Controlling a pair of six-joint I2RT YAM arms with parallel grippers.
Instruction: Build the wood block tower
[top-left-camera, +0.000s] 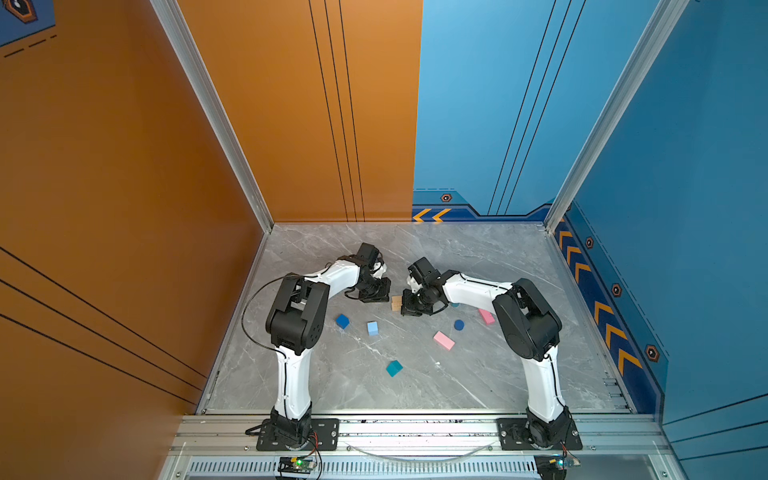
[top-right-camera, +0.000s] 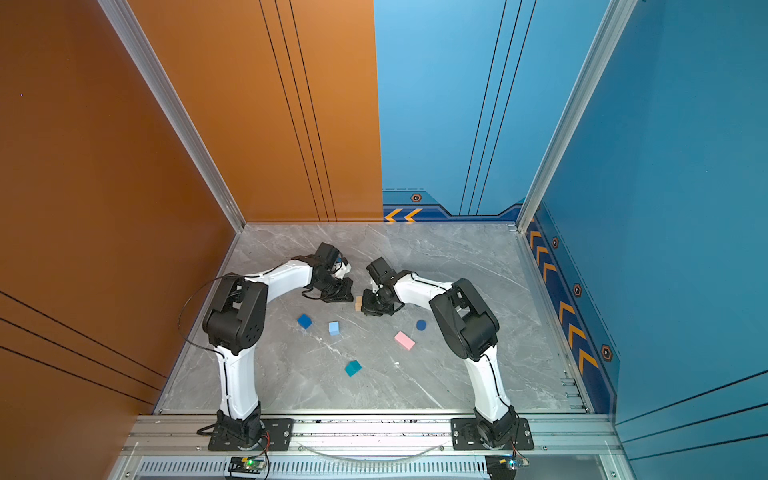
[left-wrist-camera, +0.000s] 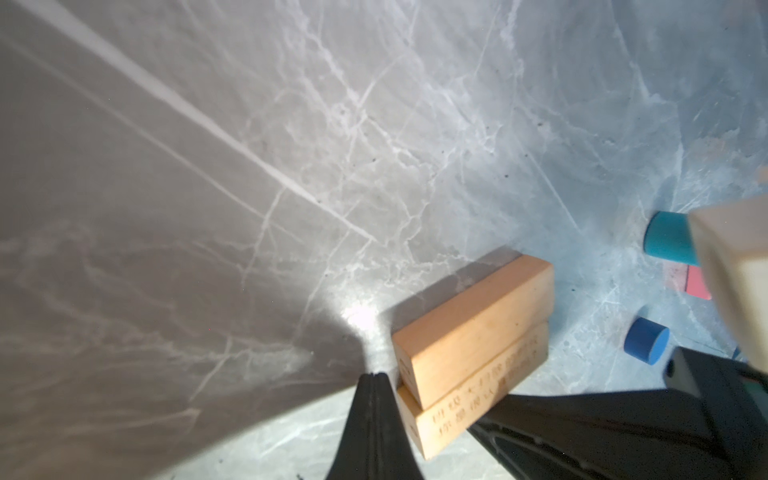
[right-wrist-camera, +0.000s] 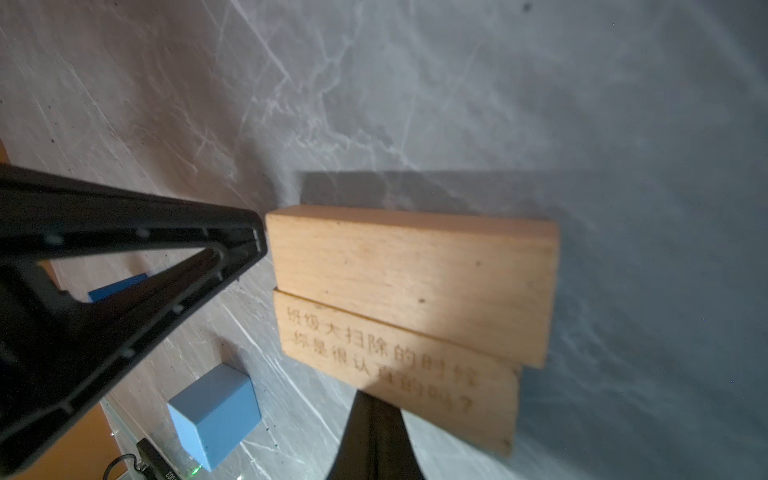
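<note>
Two tan bars lie stacked slightly askew, the upper (right-wrist-camera: 415, 278) on the engraved lower (right-wrist-camera: 395, 370), between both grippers in both top views (top-left-camera: 396, 302) (top-right-camera: 358, 303). My left gripper (left-wrist-camera: 375, 376) is shut, its tip at the bars' end. My right gripper (right-wrist-camera: 376, 397) is shut, its tip against the lower bar's long side. Loose on the floor lie a dark-blue cube (top-left-camera: 342, 321), light-blue cube (top-left-camera: 372, 328), teal cube (top-left-camera: 394, 368), two pink bars (top-left-camera: 444, 340) (top-left-camera: 486, 316), a dark-blue cylinder (top-left-camera: 459, 325) and a teal cylinder (left-wrist-camera: 669, 239) half under the right arm.
The grey marble floor (top-left-camera: 415, 257) is walled in orange at the left and blue at the back and right. An aluminium rail (top-left-camera: 415, 428) with both arm bases runs along the front edge.
</note>
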